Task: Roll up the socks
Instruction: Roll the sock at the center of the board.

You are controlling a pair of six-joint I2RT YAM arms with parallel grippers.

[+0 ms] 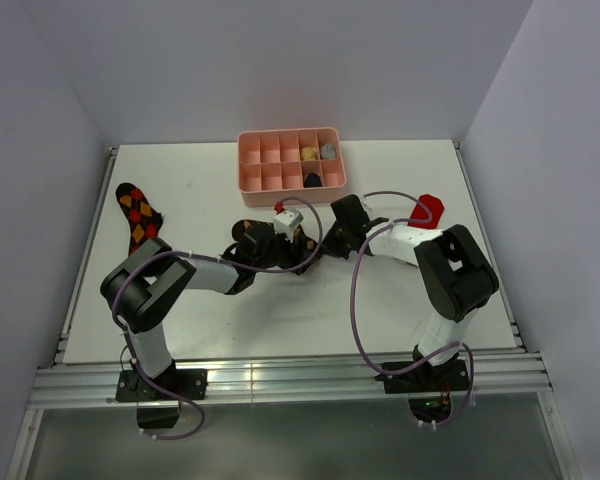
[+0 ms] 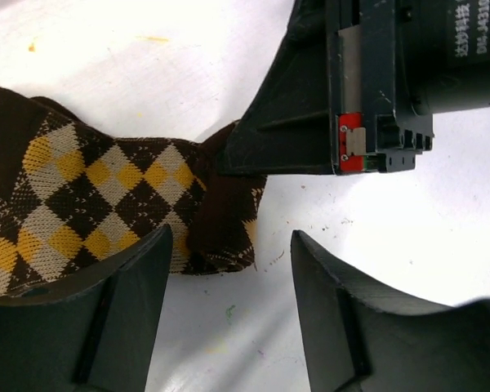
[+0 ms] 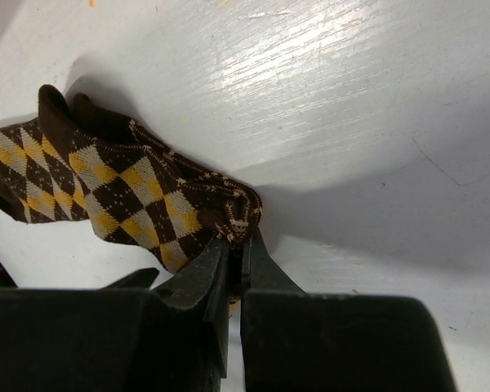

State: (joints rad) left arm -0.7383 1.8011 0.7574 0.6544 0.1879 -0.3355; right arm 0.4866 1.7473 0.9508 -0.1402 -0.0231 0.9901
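Right gripper (image 3: 237, 249): jaws pressed together, tips pinching the bunched edge of the tan argyle sock (image 3: 122, 184). The rest of the sock runs ahead of the fingers and off to their left, lying on the white table (image 3: 376, 122).

Left gripper (image 2: 230, 245): jaws spread wide, nothing gripped, bare table showing in the gap. The sock's doubled-over end lies just ahead of that gap. Its patterned length passes behind the finger (image 2: 106, 310) at the view's left.

The right gripper's tips meet the sock just beyond the left gripper's.

Red-orange argyle sock (image 1: 137, 213): well off to the left gripper's outer side.

Red sock (image 1: 430, 210): on the right gripper's outer side, near its arm.

Pink compartment tray (image 1: 290, 160): beyond both grippers.
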